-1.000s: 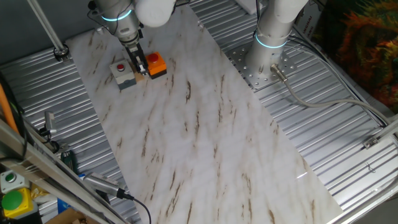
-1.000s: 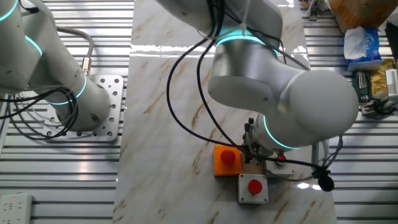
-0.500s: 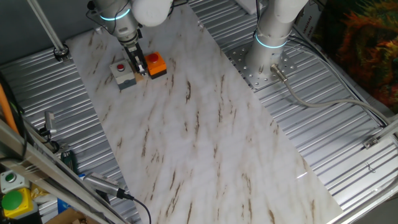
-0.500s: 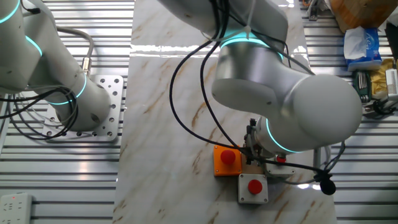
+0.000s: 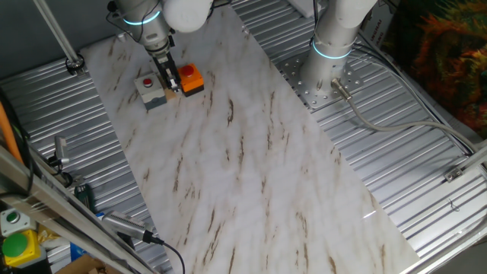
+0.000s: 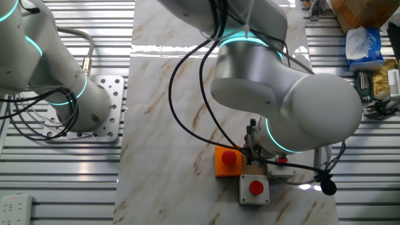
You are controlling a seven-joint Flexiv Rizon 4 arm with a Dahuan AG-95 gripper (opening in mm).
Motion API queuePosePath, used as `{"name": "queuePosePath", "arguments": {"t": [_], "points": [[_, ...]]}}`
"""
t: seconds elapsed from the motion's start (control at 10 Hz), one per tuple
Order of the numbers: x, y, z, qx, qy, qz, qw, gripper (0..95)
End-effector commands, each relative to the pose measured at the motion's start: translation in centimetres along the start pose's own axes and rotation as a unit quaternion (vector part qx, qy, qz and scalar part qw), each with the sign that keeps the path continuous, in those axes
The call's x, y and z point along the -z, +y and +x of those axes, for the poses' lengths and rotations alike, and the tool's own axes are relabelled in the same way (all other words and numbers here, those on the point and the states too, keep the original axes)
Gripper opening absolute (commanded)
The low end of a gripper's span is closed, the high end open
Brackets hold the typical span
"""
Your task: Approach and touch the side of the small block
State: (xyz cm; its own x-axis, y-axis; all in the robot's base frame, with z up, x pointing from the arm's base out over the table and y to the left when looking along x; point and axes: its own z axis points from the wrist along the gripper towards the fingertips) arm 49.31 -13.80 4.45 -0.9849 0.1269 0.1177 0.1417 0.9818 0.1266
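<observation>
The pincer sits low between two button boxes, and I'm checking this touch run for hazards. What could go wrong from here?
1. The pincer is wedged between the grey button box and the orange button box; a sideways nudge could shove either one across the marble tabletop.
2. Both boxes carry red buttons on top, so a slight drift could press one.
3. In the other fixed view the arm hides the fingertips, so contact is hard to confirm.

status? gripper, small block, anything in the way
Gripper down between the boxes, jaw state unclear. Small block visible. Orange button box and grey button box flank it.
</observation>
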Motion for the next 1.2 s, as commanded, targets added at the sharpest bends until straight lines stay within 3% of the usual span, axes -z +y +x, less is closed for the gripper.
{"name": "queuePosePath", "arguments": {"t": [0.1, 0.3, 0.6, 0.8, 1.2], "points": [[0.05, 0.01, 0.06, 0.001, 0.0, 0.0, 1.0, 0.0], [0.05, 0.01, 0.06, 0.004, 0.0, 0.003, 1.0, 0.0], [0.04, 0.01, 0.07, 0.009, 0.007, 0.042, 0.999, 0.0], [-0.01, -0.01, 0.06, 0.006, 0.004, 0.049, 0.9988, 0.0], [-0.21, -0.31, 0.26, 0.008, 0.001, 0.047, 0.9989, 0.0]]}}
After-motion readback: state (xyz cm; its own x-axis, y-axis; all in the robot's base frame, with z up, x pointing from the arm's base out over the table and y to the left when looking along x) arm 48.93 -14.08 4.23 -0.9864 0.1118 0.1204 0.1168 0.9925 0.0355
